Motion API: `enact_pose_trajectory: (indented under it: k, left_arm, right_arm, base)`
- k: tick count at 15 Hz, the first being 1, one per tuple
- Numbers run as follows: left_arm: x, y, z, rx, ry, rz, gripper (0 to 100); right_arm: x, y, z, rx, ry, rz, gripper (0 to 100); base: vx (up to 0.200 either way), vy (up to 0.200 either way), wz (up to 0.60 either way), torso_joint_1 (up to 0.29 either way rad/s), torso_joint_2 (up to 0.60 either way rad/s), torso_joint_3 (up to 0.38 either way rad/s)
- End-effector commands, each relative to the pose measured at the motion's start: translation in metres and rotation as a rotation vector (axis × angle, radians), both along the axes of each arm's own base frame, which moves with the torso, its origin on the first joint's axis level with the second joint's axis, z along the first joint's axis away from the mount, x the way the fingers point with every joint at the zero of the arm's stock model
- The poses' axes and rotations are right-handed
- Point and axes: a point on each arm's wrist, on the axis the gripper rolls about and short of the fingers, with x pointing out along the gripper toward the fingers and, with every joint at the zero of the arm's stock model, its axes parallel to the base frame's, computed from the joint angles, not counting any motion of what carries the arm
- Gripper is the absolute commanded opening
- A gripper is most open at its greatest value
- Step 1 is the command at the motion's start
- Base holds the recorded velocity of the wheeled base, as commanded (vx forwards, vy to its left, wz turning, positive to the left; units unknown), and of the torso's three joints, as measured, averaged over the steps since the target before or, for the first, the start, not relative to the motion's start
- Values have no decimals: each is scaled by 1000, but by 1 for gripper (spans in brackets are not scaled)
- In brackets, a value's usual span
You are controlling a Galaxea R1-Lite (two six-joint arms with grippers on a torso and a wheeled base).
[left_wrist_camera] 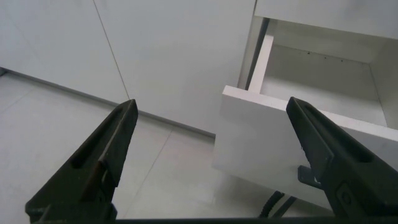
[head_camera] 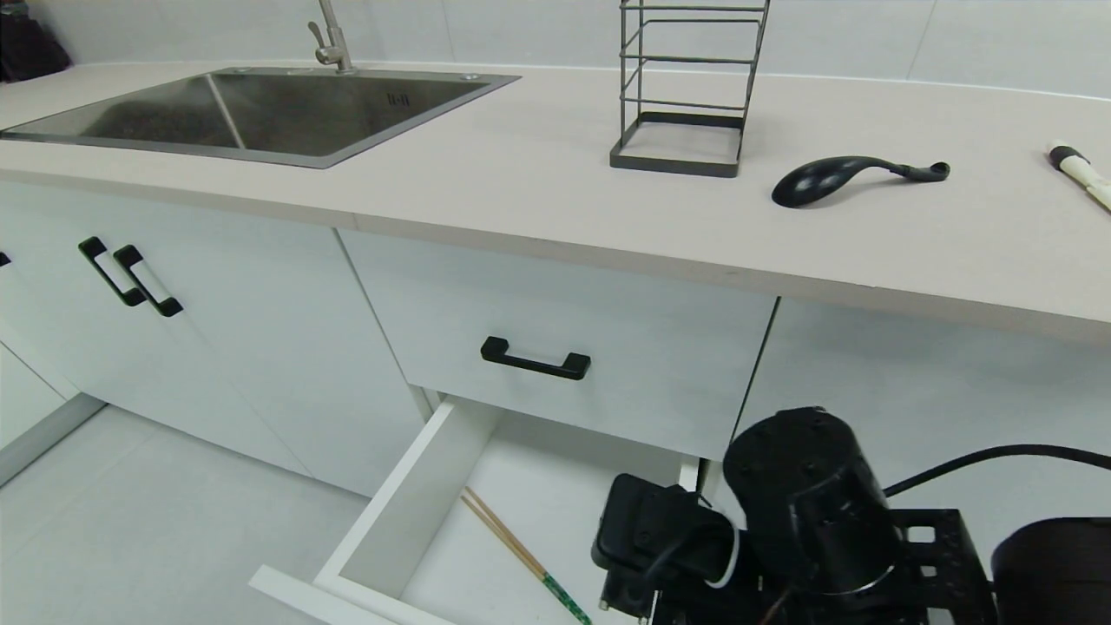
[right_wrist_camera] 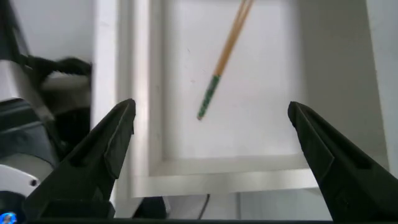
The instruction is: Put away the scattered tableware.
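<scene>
Lying below the spread right jaws, chopsticks point(right_wrist_camera: 225, 53) inside the open drawer point(right_wrist_camera: 217, 171).

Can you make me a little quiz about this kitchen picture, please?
1. True or false: the chopsticks lie in the open drawer.
2. What lies on the counter near the rack? A) cup B) spoon C) plate
3. Fill in: the right gripper above the drawer is ____.
Key: 1 true; 2 B; 3 open.
</scene>
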Motion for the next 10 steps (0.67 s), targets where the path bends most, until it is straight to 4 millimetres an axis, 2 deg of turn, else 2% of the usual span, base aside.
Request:
enact_pose_trajectory:
  k: [1, 5, 7, 8, 10]
  left_arm:
    - [0, 0, 0, -1, 0, 1, 100]
    - [0, 0, 0, -1, 0, 1, 100]
    - [0, 0, 0, -1, 0, 1, 100]
    - [0, 0, 0, -1, 0, 1, 100]
    - [0, 0, 0, -1, 0, 1, 100]
  right_arm:
    - [-7, -22, 0, 84, -13, -15, 100]
    - [-15, -45, -6, 158, 54, -95, 100]
    - [-17, -45, -3, 202, 99, -167, 100]
    - [-19, -43, -4, 194, 73, -233, 100]
    - [-19, -41, -4, 203, 45, -257, 100]
  base:
    - [0, 0, 0, 0, 0, 0]
    - [0, 0, 0, 0, 0, 0]
    - [0, 0, 0, 0, 0, 0]
    - [0, 0, 0, 0, 0, 0]
    - [0, 0, 0, 0, 0, 0]
